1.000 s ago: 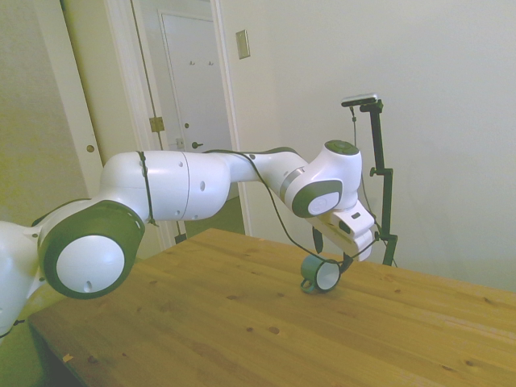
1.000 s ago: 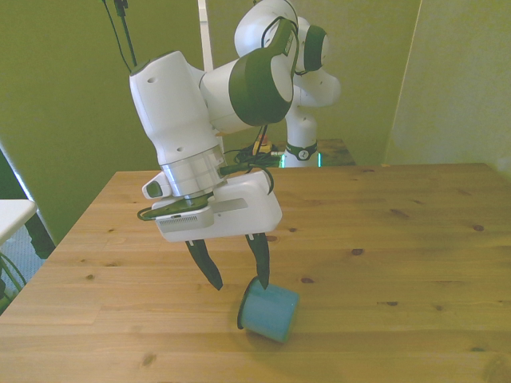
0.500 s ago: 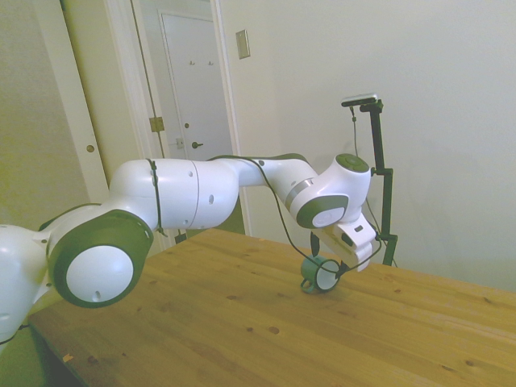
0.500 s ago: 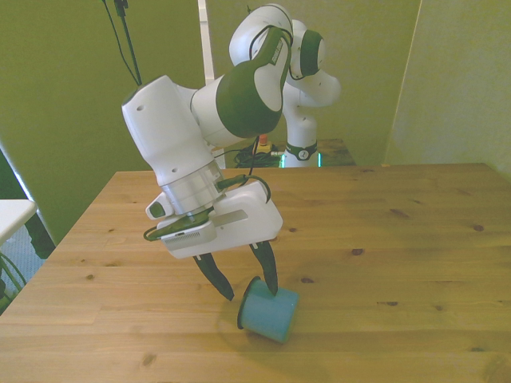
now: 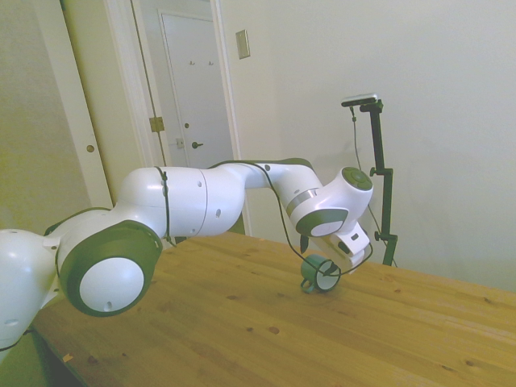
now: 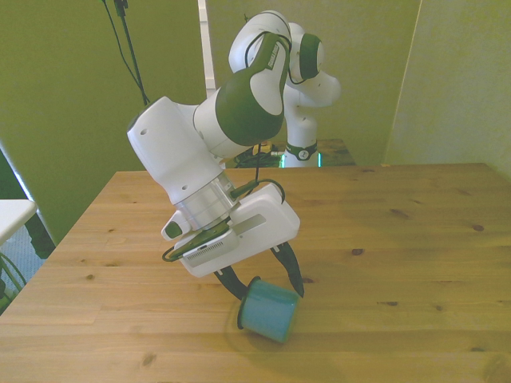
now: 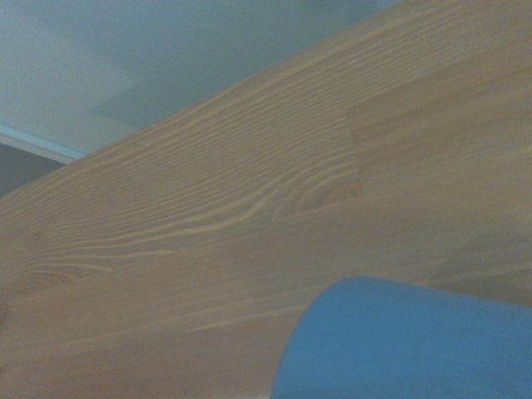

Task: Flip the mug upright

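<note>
The small blue-teal mug [image 6: 269,312] lies on its side on the wooden table [image 6: 399,239], near the front edge. In the side view its white inside [image 5: 326,276] faces the camera and its loop handle rests low against the wood. My gripper [image 6: 267,286] is tilted steeply and held open just above the mug, with one dark finger [image 6: 235,287] on each side of the mug's far end. I cannot tell whether either finger touches it. The wrist view shows the mug's blue wall [image 7: 399,341] close up, over bare wood grain.
The table's front edge [image 6: 239,375] runs close below the mug. Bare wood spreads toward the front view's right [image 6: 431,271]. A wall and a door [image 5: 193,113] stand behind the table in the side view.
The gripper has come down and tilted further, shifting toward the front view's right, so its open fingers now straddle the mug's far end. The mug has not moved.
</note>
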Controlling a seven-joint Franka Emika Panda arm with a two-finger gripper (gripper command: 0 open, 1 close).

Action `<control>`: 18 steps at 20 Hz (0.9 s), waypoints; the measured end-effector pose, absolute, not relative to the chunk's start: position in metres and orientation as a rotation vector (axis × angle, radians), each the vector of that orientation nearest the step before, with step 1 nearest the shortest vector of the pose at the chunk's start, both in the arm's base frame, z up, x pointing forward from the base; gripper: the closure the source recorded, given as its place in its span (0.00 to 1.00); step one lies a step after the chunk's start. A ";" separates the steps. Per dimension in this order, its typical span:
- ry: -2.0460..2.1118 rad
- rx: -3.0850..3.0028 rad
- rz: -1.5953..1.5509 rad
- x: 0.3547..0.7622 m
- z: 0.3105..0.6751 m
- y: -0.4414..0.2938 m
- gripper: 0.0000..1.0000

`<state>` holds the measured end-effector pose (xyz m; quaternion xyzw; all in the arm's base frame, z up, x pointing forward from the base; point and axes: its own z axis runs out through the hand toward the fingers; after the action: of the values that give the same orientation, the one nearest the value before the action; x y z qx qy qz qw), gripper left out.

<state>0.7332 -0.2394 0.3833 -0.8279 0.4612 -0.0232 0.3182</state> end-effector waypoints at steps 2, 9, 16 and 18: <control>1.199 -2.165 -0.054 0.731 0.383 -0.243 0.00; 1.134 -2.130 -0.038 0.727 0.379 -0.244 0.00; 1.075 -2.103 -0.005 0.727 0.379 -0.237 0.00; 1.068 -2.100 0.000 0.727 0.378 -0.236 1.00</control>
<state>0.7265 -0.2364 0.3782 -0.8234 0.4187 0.0000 0.3830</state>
